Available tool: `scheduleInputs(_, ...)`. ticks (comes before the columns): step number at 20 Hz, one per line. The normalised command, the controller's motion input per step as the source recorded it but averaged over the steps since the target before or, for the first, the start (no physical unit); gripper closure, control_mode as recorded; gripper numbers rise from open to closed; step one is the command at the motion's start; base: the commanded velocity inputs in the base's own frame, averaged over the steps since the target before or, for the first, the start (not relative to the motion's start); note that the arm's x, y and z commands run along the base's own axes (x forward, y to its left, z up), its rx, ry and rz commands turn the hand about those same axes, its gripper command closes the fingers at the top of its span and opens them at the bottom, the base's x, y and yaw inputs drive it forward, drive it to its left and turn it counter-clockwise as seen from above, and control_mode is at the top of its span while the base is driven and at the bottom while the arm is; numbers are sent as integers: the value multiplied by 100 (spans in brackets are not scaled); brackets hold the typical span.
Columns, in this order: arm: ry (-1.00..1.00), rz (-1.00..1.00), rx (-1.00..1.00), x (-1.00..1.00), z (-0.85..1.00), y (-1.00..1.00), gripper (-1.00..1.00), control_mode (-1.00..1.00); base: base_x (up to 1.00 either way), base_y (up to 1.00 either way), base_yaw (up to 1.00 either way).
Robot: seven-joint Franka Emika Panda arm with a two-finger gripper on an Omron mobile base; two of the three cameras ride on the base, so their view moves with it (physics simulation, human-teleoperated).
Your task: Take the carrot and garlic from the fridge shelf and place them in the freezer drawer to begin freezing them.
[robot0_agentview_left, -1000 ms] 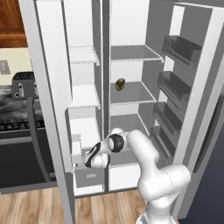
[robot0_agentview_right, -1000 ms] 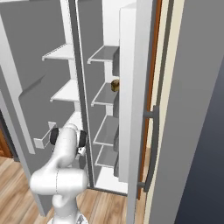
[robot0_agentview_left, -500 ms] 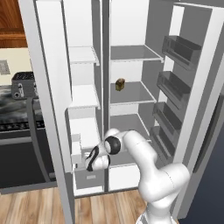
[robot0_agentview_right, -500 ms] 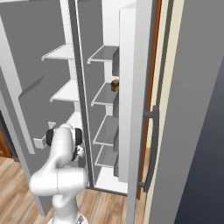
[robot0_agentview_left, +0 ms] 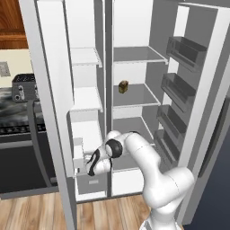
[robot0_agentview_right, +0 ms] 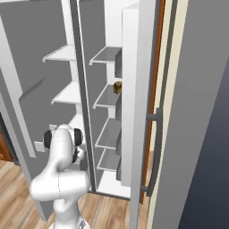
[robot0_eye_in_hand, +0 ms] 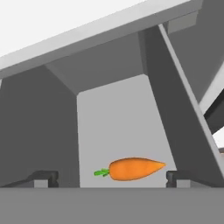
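Note:
The orange carrot (robot0_eye_in_hand: 135, 169) with its green tuft lies on the pale floor of the freezer drawer (robot0_eye_in_hand: 122, 127), free of any grip. My gripper (robot0_eye_in_hand: 110, 177) is open above it, its fingertips (robot0_eye_in_hand: 44, 176) spread wide to either side. From the left base camera, the gripper (robot0_agentview_left: 93, 164) reaches down into the freezer drawer (robot0_agentview_left: 93, 182) at the bottom of the left compartment. The fridge shelf (robot0_agentview_left: 137, 96) sits higher up in the right compartment. The garlic is on that shelf.
The tan-and-brown garlic (robot0_agentview_left: 123, 86) stands on the fridge shelf. Both fridge doors stand open, with bins on the right door (robot0_agentview_left: 179, 90). White shelves (robot0_agentview_left: 85, 99) hang above the drawer. A stove (robot0_agentview_left: 18, 130) stands at the left.
The gripper's fingers have spread apart over the drawer. The arm has shifted slightly to the left.

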Motion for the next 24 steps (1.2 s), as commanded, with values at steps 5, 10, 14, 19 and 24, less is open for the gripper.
scheduleInputs(5, 0, 0, 4, -3, 41, -9, -100, -100, 0, 0, 0)
scheduleInputs(10, 0, 0, 5, -15, 63, -14, -100, -100, 0, 0, 0)
scheduleInputs(14, 0, 0, 5, -19, 57, -14, -100, -100, 0, 0, 0)
scheduleInputs(19, -1, 0, 3, -35, 22, -19, -100, -100, 0, 0, 0)
scheduleInputs(24, -3, -1, 3, -66, 20, -34, -100, -100, 0, 0, 0)
